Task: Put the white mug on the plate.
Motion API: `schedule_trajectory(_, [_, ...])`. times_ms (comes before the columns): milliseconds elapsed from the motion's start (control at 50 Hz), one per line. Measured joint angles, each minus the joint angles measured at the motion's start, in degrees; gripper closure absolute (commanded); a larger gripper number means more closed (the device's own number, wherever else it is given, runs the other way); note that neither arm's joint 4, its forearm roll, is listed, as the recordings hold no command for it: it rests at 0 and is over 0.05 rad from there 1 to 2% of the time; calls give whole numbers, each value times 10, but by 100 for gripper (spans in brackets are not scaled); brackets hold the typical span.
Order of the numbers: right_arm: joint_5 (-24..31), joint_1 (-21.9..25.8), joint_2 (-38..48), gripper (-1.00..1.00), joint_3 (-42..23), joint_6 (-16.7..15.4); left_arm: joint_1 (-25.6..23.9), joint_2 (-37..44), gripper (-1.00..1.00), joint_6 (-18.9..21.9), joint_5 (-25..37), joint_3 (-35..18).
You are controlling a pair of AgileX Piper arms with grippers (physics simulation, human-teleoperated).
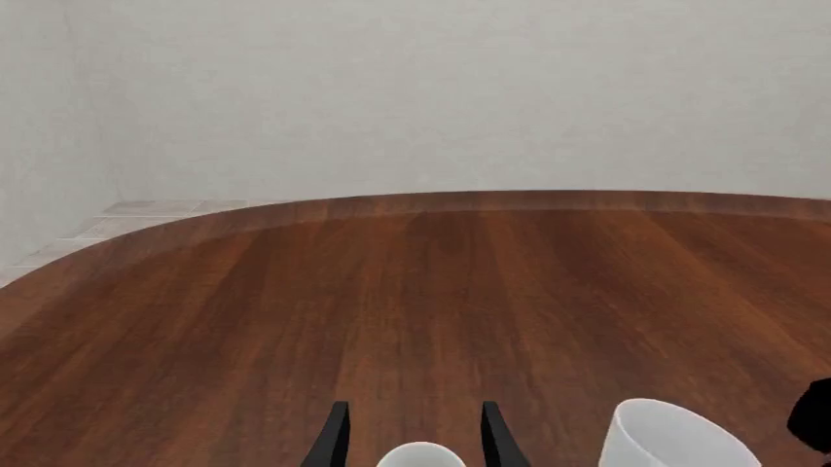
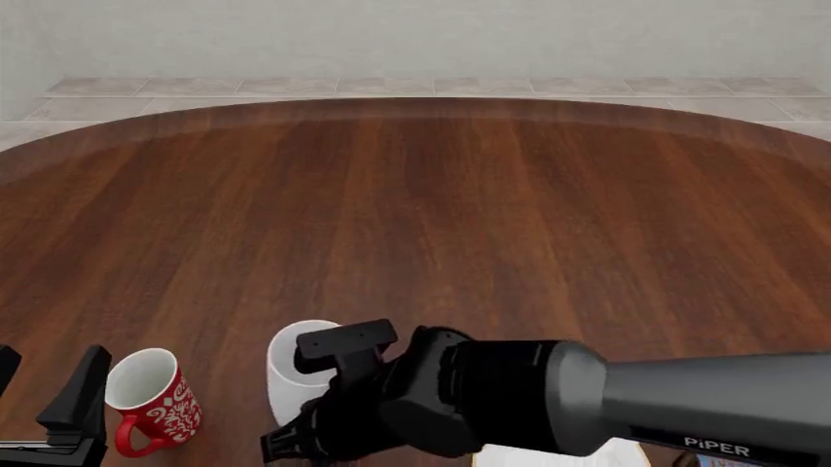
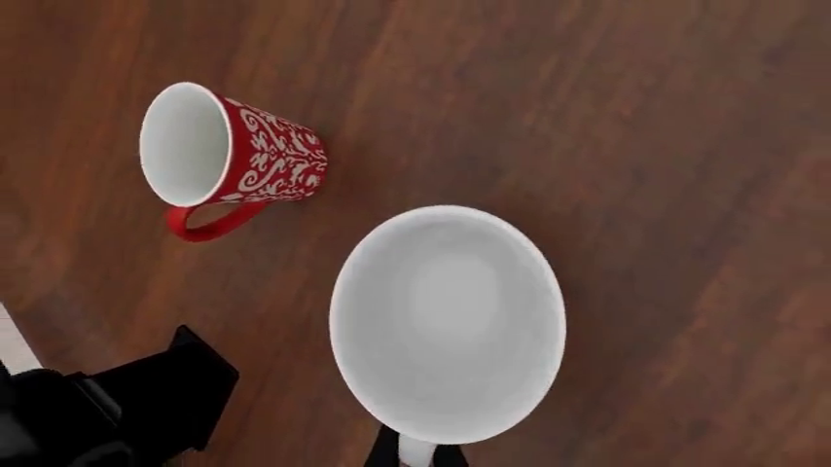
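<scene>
The white mug point(image 2: 296, 362) stands upright on the wooden table near its front edge; from above its round opening point(image 3: 449, 321) fills the right wrist view. My right gripper point(image 3: 415, 451) is shut on a white part at the mug's edge, and the bulky right arm point(image 2: 546, 394) reaches over from the right. Most of the plate is hidden under that arm; only a cream sliver point(image 2: 552, 457) shows at the bottom edge. My left gripper point(image 2: 50, 368) is open at the front left, holding nothing.
A red mug point(image 2: 150, 397) with white swirls stands just left of the white mug point(image 1: 675, 440), right beside my left gripper point(image 1: 415, 411); its white rim point(image 1: 419, 455) shows between the fingers. The table's curved far edge point(image 2: 429, 105) meets a tiled floor.
</scene>
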Motion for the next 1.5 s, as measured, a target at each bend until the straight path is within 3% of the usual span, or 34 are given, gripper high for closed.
schedule_trajectory(920, [87, -24, -172, 100, 64, -20, 0, 0, -100, 0, 0, 0])
schedule_trajectory(1500, [112, -48, -302, 100, 156, -15, 0, 0, -100, 0, 0, 0])
